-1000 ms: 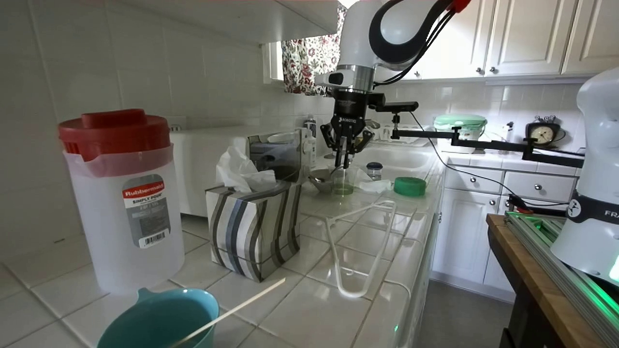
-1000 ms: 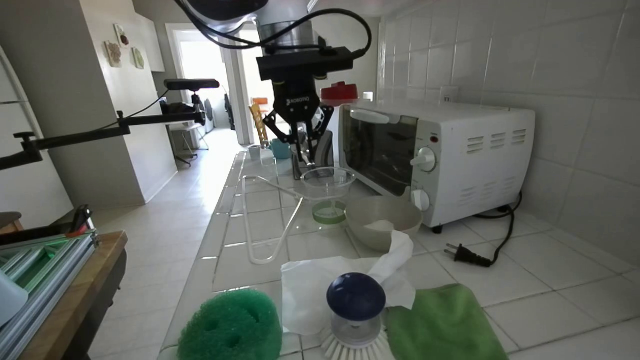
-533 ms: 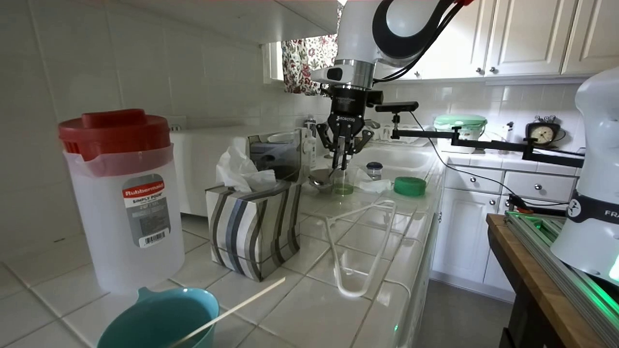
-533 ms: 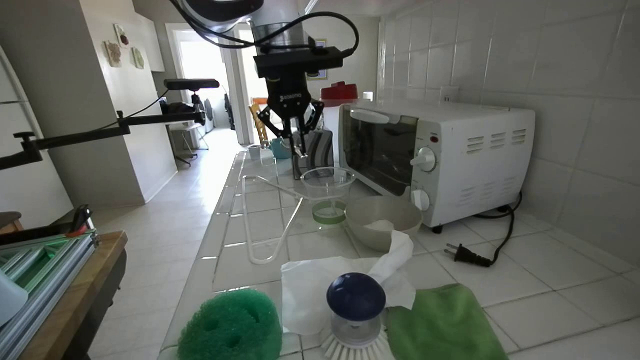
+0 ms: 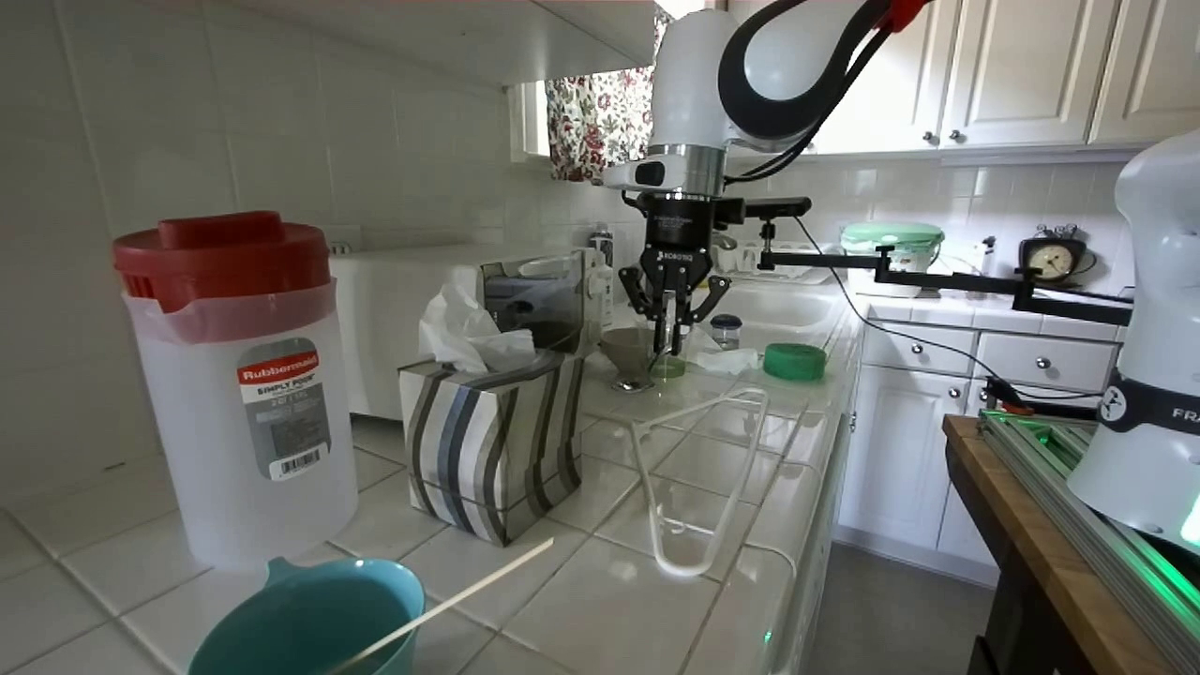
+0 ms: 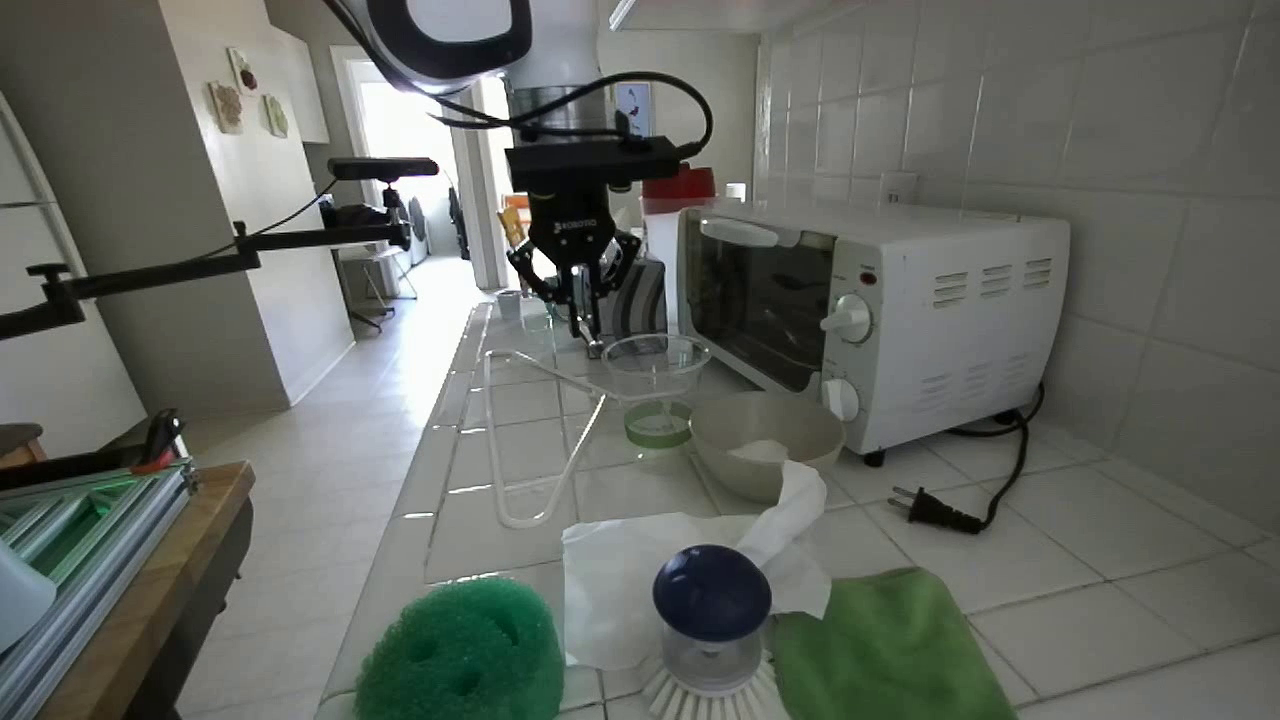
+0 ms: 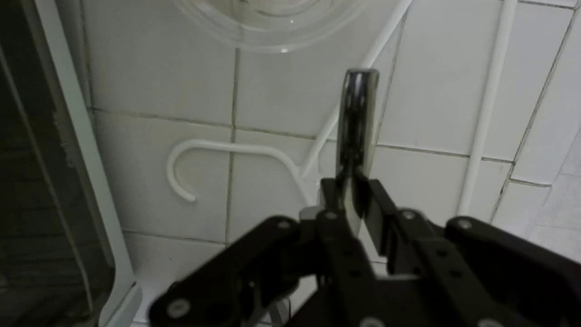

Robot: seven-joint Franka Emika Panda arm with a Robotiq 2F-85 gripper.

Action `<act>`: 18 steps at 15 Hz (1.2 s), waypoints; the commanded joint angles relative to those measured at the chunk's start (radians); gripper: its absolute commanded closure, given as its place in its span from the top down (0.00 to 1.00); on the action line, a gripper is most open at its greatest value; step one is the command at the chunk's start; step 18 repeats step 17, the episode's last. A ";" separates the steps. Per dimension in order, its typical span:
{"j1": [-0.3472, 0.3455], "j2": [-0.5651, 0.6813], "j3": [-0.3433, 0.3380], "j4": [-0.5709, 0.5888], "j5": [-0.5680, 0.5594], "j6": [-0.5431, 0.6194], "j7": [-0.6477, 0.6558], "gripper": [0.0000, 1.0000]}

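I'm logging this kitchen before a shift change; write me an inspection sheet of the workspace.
Surface: white tiled counter, glossy.
Job's things: metal spoon, tilted; contact with the counter cannot be told.
Clutter: clear plastic cup, white hanger, beige bowl, green sponge, dish brush, green cloth.
Gripper: shut on the spoon.
Cables: black plug lies on the counter, unplugged.
Surroundings: white toaster oven, striped tissue box, red-lidded pitcher.

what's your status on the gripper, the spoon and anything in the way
Gripper shut on metal spoon. Spoon held at a slant. White hanger on the counter and clear container close by, possible snags.
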 commanded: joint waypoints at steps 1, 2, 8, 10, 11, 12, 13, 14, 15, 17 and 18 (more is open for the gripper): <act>-0.006 0.002 0.005 0.002 0.009 0.002 0.004 0.05; -0.007 0.000 0.005 0.000 0.008 0.005 0.000 0.05; -0.006 0.001 0.005 0.002 -0.001 0.000 0.002 0.18; -0.006 0.001 0.005 0.002 -0.001 0.000 0.002 0.18; -0.006 0.001 0.005 0.002 -0.001 0.000 0.002 0.18; -0.006 0.001 0.005 0.002 -0.001 0.000 0.002 0.18; -0.006 0.001 0.005 0.002 -0.001 0.000 0.002 0.18; -0.006 0.001 0.005 0.002 -0.001 0.000 0.002 0.18; -0.006 0.001 0.005 0.002 -0.001 0.000 0.002 0.18; -0.006 0.001 0.005 0.002 -0.001 0.000 0.002 0.18; -0.006 0.001 0.005 0.002 -0.001 0.000 0.002 0.18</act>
